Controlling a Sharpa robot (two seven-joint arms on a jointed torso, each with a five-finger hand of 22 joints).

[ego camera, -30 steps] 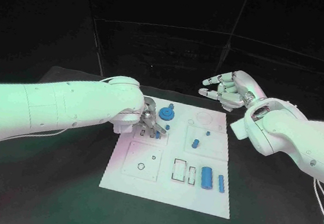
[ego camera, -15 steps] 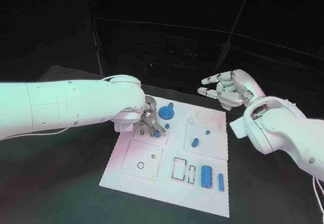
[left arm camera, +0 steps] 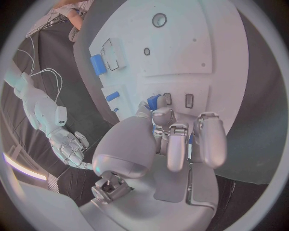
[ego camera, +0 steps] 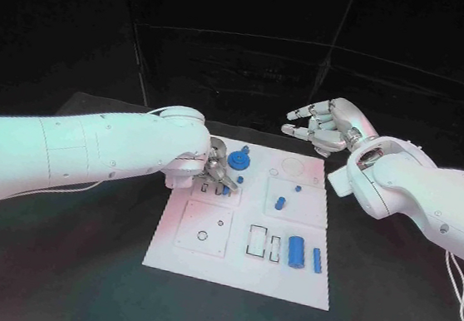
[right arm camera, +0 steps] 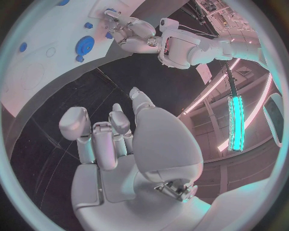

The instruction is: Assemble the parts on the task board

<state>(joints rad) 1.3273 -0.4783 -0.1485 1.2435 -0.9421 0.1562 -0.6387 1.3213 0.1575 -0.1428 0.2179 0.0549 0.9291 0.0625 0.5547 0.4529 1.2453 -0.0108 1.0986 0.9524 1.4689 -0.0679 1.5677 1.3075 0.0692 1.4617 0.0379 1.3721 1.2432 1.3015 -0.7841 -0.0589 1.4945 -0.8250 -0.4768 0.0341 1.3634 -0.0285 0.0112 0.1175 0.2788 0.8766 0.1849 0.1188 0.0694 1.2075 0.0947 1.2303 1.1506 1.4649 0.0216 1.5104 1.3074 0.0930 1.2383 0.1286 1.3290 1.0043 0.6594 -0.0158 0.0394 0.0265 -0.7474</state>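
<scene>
Presently: one task board [ego camera: 239, 273] on the counter [ego camera: 402, 300] — two blue cylinders [ego camera: 296, 251] near its right edge. Left hand [ego camera: 217, 168] fingers clamp one blue part [left arm camera: 153, 102] at the board's slots; right hand [ego camera: 327, 125] fingers apart, beyond it.

A black table [ego camera: 67, 267] spreads beneath the work area, its dark top reaching out on every side. Thin white cables [ego camera: 460, 302] trail across the table near its right edge, with more cables [left arm camera: 36, 77] looping over the dark surface in the left wrist view.
</scene>
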